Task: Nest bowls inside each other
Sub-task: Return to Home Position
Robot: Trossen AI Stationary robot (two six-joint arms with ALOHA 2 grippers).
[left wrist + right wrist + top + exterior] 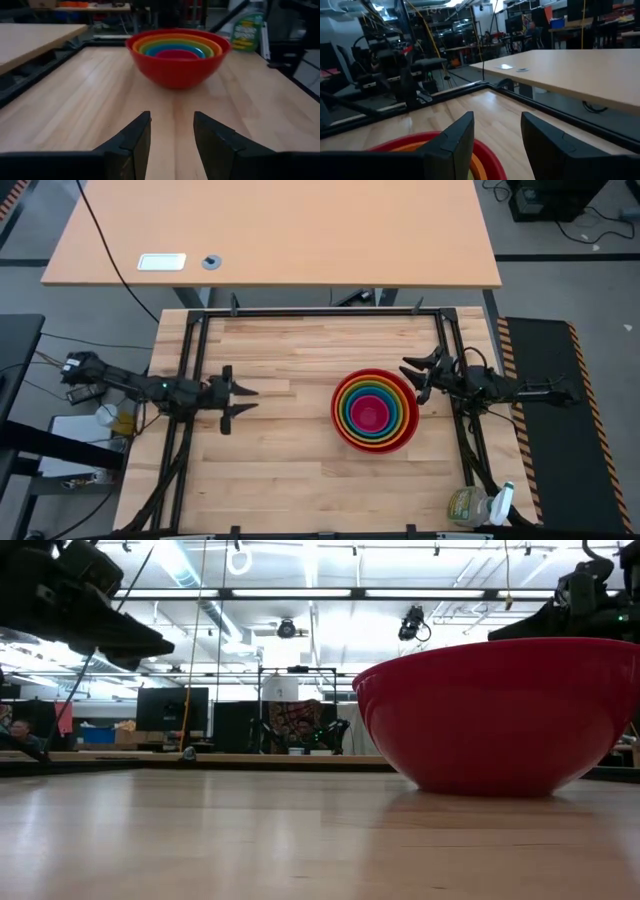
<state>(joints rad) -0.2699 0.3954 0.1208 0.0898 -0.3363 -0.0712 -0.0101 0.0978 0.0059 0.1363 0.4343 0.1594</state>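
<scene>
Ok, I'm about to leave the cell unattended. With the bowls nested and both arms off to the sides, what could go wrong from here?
1. The right gripper hangs open close to the red bowl. A sideways swing could clip the rim and shove it, along with the smaller bowls inside.
2. The red bowl sits loose on the smooth wooden table, so any knock would probably slide it.

The left gripper is open and well clear, so there is little risk there.
</scene>
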